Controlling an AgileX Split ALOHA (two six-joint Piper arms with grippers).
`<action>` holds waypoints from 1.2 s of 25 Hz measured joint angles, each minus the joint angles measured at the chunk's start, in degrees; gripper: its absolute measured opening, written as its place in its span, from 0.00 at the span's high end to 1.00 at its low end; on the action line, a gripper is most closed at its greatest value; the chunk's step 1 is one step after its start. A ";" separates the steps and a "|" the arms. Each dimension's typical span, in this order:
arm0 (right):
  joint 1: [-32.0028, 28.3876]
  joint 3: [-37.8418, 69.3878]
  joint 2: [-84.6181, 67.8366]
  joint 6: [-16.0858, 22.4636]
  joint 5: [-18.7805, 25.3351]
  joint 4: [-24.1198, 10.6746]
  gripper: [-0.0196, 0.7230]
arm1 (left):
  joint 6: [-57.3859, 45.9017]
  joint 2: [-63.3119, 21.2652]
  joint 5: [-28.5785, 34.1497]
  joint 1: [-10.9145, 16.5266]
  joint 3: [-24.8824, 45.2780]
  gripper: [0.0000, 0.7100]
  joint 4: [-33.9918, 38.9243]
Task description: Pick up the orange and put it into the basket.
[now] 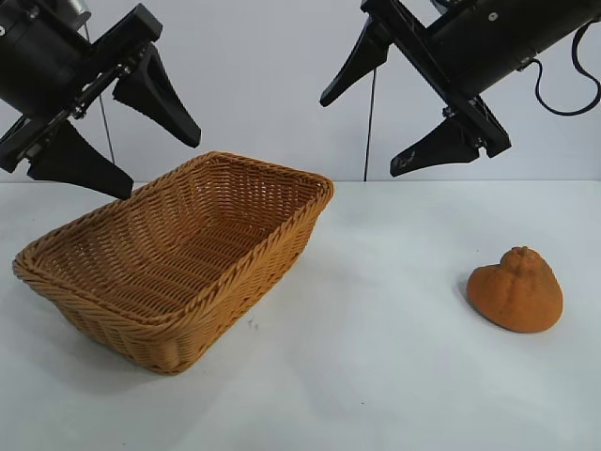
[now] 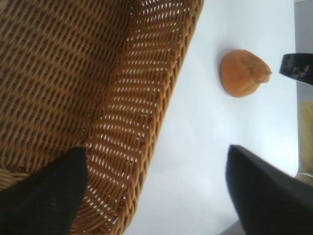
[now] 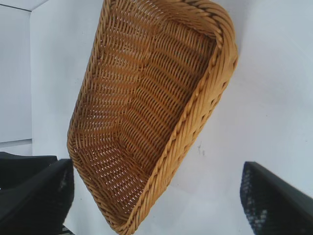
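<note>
The orange (image 1: 516, 290) lies on the white table at the right, knob up; it also shows in the left wrist view (image 2: 243, 72). The wicker basket (image 1: 282, 235) stands empty at the left centre, and it shows in the left wrist view (image 2: 161, 98) and the right wrist view (image 3: 195, 122). My left gripper (image 1: 161, 169) is open, high above the basket's left end. My right gripper (image 1: 362, 136) is open, high above the table between basket and orange, holding nothing.
The white table (image 1: 376, 376) stretches around the basket and orange. A pale wall stands behind it. Black cables hang behind both arms.
</note>
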 joint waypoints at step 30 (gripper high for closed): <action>0.00 0.00 0.00 0.00 0.00 0.00 0.12 | -0.06 -0.08 0.92 0.39 0.00 0.22 0.00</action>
